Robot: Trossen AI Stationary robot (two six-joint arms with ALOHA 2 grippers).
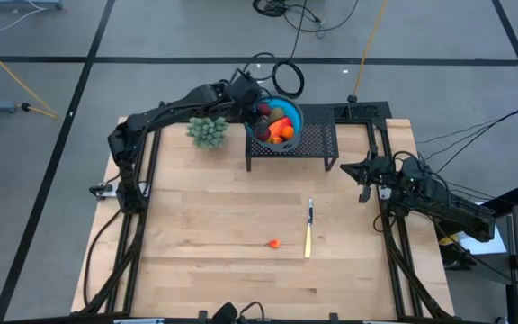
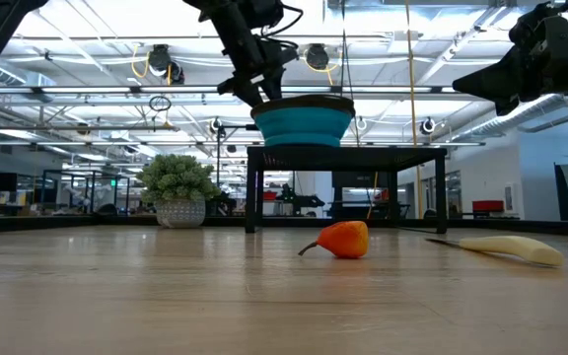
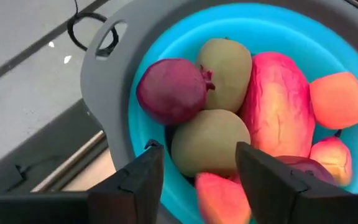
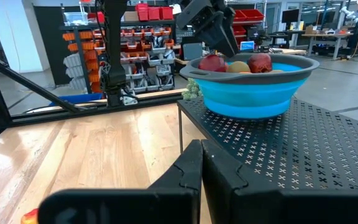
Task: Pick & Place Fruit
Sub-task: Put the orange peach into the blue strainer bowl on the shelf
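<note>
Blue bowl (image 3: 135,112) beneath left gripper (image 3: 199,163), fingers parted, empty, over fruit (image 3: 210,142)

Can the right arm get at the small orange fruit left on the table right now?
Probably yes: the orange fruit lies alone on open wood, only the knife beside it, and the right gripper, shut, waits nearby.

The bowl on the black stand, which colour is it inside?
Bright blue inside, with a grey rim; the bowl shows best in the left wrist view.
</note>
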